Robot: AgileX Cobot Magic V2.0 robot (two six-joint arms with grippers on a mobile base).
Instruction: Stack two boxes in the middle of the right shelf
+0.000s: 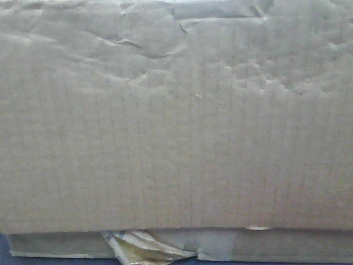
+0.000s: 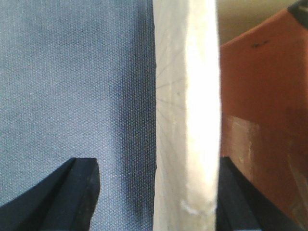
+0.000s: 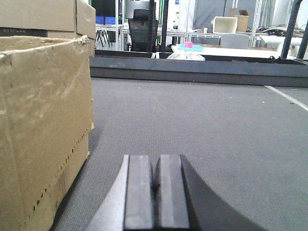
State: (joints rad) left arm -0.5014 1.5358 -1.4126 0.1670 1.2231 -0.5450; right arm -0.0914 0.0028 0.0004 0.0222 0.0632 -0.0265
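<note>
Left fingers [image 2: 77,192] spread, an upright pale cardboard edge [image 2: 187,115] between them, touching the right-hand one and clear of the other; which box, impossible to tell. Right fingers [image 3: 139,192] pressed together on nothing, low over grey carpet [image 3: 202,120], a tan carton [image 3: 43,120] just to their left, cut off by the frame. Front view filled by the creased big box [image 1: 176,121], directly above the thin box [image 1: 276,245] with its crumpled tape scrap [image 1: 143,248]; all else hidden.
</note>
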